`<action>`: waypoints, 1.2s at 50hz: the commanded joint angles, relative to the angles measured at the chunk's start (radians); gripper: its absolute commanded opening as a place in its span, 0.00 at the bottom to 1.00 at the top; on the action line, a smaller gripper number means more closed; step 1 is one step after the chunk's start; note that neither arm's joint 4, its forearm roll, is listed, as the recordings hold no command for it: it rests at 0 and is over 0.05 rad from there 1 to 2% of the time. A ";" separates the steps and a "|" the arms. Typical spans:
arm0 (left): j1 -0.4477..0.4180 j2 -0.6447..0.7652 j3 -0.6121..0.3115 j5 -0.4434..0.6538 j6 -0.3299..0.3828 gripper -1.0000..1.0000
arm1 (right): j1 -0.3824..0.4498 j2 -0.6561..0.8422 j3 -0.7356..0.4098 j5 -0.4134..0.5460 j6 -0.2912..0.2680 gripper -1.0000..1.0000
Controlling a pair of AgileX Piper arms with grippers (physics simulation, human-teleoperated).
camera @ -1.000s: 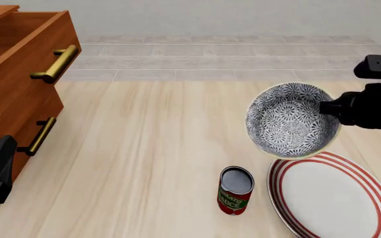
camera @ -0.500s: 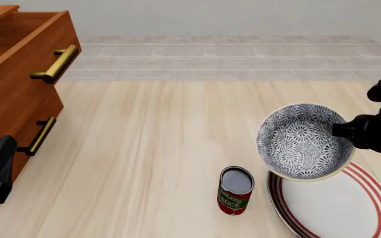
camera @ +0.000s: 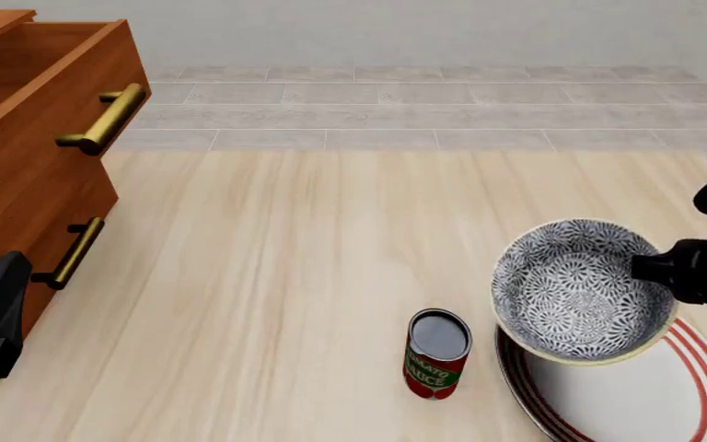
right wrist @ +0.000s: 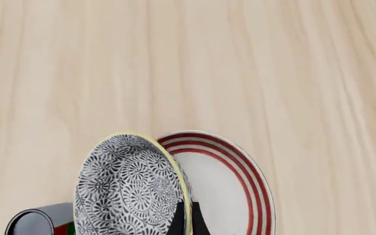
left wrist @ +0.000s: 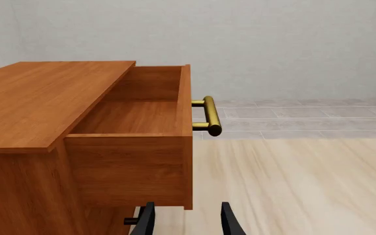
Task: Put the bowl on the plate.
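Observation:
The grey-and-white floral bowl (camera: pixel 581 287) with its pale yellowish rim hangs in the air over the far left part of the plate (camera: pixel 648 396), held by its right rim. My right gripper (camera: pixel 651 269) is shut on that rim; in the right wrist view the bowl's broad patterned face is seen in front of the red-ringed plate (right wrist: pixel 230 186), with the fingers (right wrist: pixel 185 220) pinching its rim. My left gripper (left wrist: pixel 186 221) hangs at the left by the dresser, open and holding nothing.
A red sauce can (camera: pixel 436 354) stands upright just left of the plate. A wooden dresser (camera: pixel 28 157) with its top drawer (left wrist: pixel 139 132) pulled out and brass handles (camera: pixel 106 118) fills the left side. Light wooden tabletop lies between.
The right gripper has carried the bowl toward the near side and lower, from beyond the plate to over its far left part. The left arm has not moved.

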 commanded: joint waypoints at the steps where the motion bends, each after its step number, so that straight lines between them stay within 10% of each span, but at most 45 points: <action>1: 0.000 0.000 0.000 0.000 0.000 1.00 | -0.014 -0.018 0.048 0.010 -0.004 0.00; 56: 0.000 0.000 0.000 0.000 0.000 1.00 | -0.073 0.057 0.172 -0.129 -0.046 0.00; 57: 0.000 0.000 0.000 0.000 0.000 1.00 | -0.074 0.055 0.172 -0.127 -0.047 1.00; 60: 0.000 0.000 0.000 0.000 0.000 1.00 | -0.078 0.053 0.171 -0.124 -0.053 1.00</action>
